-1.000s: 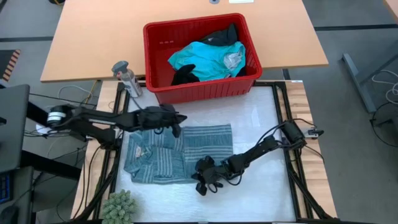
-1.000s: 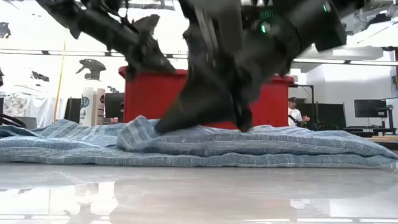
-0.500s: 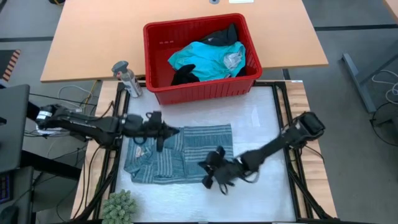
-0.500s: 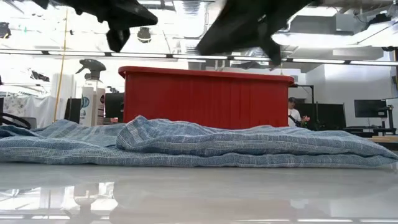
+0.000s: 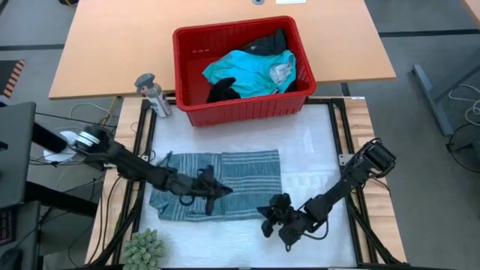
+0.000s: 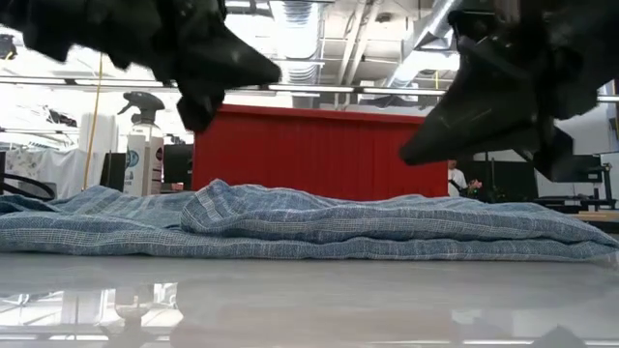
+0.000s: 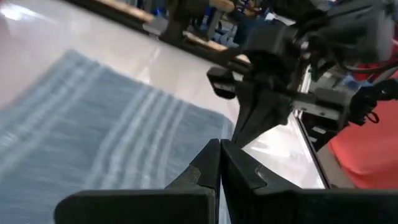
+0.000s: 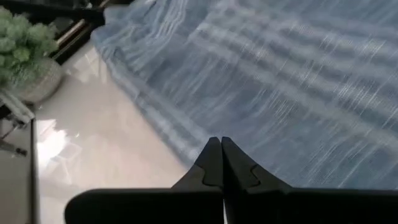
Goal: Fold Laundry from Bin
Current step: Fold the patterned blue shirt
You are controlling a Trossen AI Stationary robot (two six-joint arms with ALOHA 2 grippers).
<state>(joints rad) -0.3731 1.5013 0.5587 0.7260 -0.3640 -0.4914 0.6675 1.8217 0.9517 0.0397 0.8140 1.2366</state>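
1. the red bin (image 5: pixel 241 112) sits at the far edge of the white counter (image 5: pixel 315 150), with turquoise and black laundry inside.
2. the striped garment (image 5: pixel 247 176) lies flat mid-counter, partly folded, its long axis running left to right, collar end toward the left arm's side.
3. the left pincer (image 5: pixel 212 193) hangs over its near edge, fingers pressed together on nothing.
4. the right pincer (image 5: pixel 274 217) hovers just off the near right corner, also closed and empty.
5. i'd say both should open, pinch the near hem at matching spots, and fold evenly.

Blue-grey striped garment (image 5: pixel 225 184) lies folded flat on the table; turquoise garment (image 5: pixel 247 71) and black garments (image 5: pixel 222 91) fill the red bin (image 5: pixel 187 56).
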